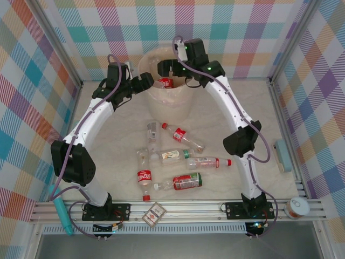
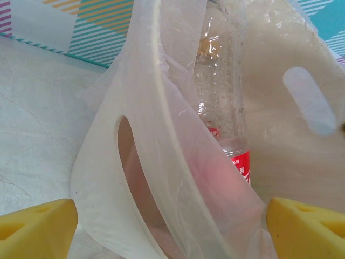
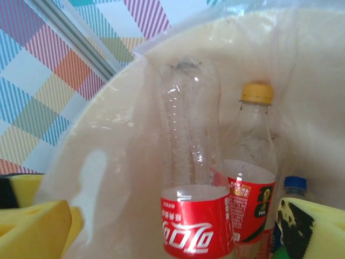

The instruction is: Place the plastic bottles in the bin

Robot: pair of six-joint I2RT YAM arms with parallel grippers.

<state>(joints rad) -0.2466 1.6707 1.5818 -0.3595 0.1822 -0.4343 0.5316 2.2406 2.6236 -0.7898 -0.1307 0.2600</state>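
Evidently partway. Top view: about seven plastic bottles (image 1: 182,137) lie on the table (image 1: 124,124) at lower centre, the nearest close to the bin (image 1: 156,96) at upper centre. Left wrist: left gripper (image 2: 170,216) jaws wide apart, empty, at the bin's rim. Right wrist: right gripper (image 3: 172,216) jaws apart, flanking without touching a red-labelled bottle (image 3: 188,140) inside the bin (two more stand right of it).

The bin (image 1: 161,98) is beige, the bottles (image 1: 144,176) red-labelled (one cap (image 3: 256,93) yellow), the walls (image 1: 32,81) pastel plaid.

Close on the liner-draped bin (image 2: 116,178), a clear red-labelled bottle (image 2: 221,97) inside it, yellow fingers (image 2: 38,229) spread wide to either side.
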